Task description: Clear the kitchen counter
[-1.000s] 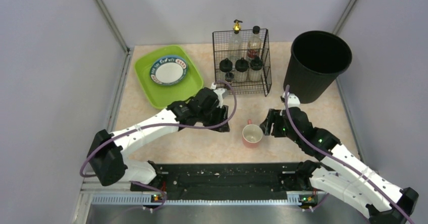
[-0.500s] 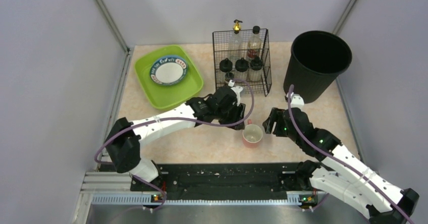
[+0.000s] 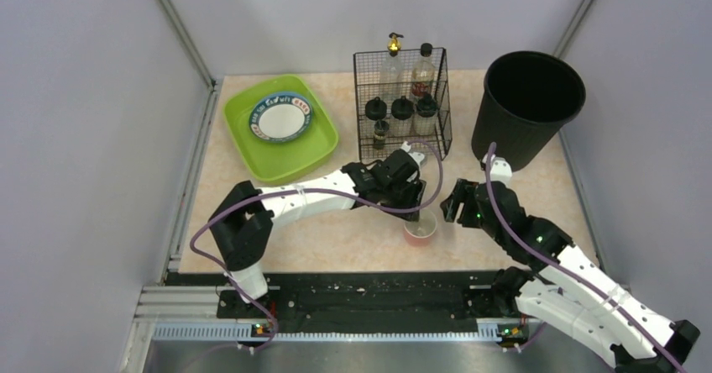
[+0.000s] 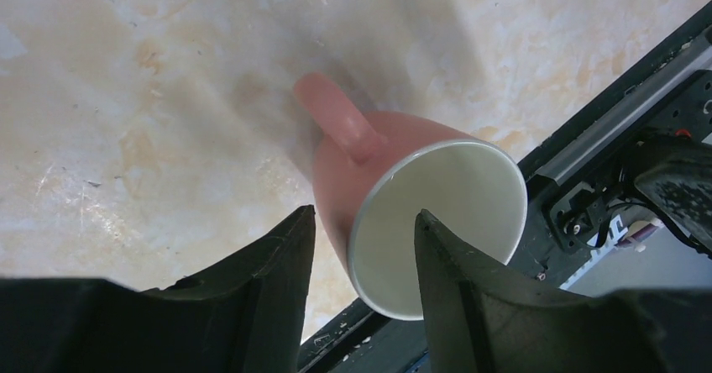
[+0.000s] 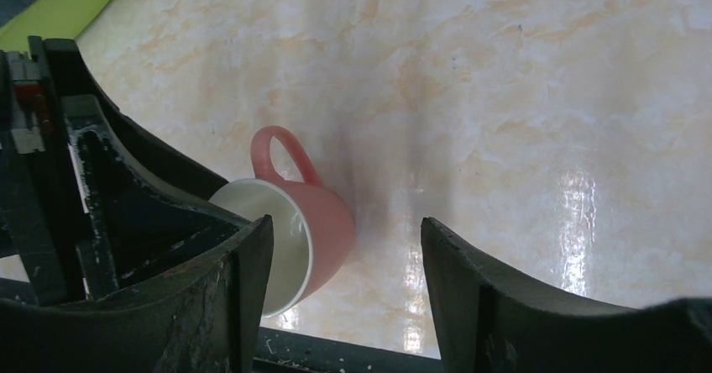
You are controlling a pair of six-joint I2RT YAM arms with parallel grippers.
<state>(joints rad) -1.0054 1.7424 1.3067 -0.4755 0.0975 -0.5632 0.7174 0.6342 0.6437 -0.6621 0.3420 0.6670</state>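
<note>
Left jaws are apart and set down over the mug (image 3: 421, 233). One finger (image 4: 470, 306) is inside the white cup and the other finger (image 4: 260, 289) is outside the pink wall, so the rim sits between them. A gap shows between the rim and the inner finger, so nothing is clamped. I can't tell if the outer finger touches the wall.

The mug stands upright, mouth up, near-middle of the counter (image 3: 336, 240), close to the black rail (image 3: 378, 293). Its handle (image 4: 340, 117) points toward the back of the counter.

Right jaws are apart and hold nothing. They sit well above the counter, just right of the mug. In the right wrist view the mug is by one finger (image 5: 235, 306), and the other finger (image 5: 479, 306) is over bare counter.

The counter is beige mottled and runs under everything, from the rail back to the far wall. These are on it:
- Far left: a green tub (image 3: 285, 159) with a blue-rimmed plate (image 3: 281, 118) in it.
- Far middle: a wire rack (image 3: 401, 144) holding bottles (image 3: 403, 112).
- Far right: a black bin (image 3: 520, 129), well apart from the mug.

My left arm (image 3: 302, 198) stretches across in front of the tub toward the mug.
</note>
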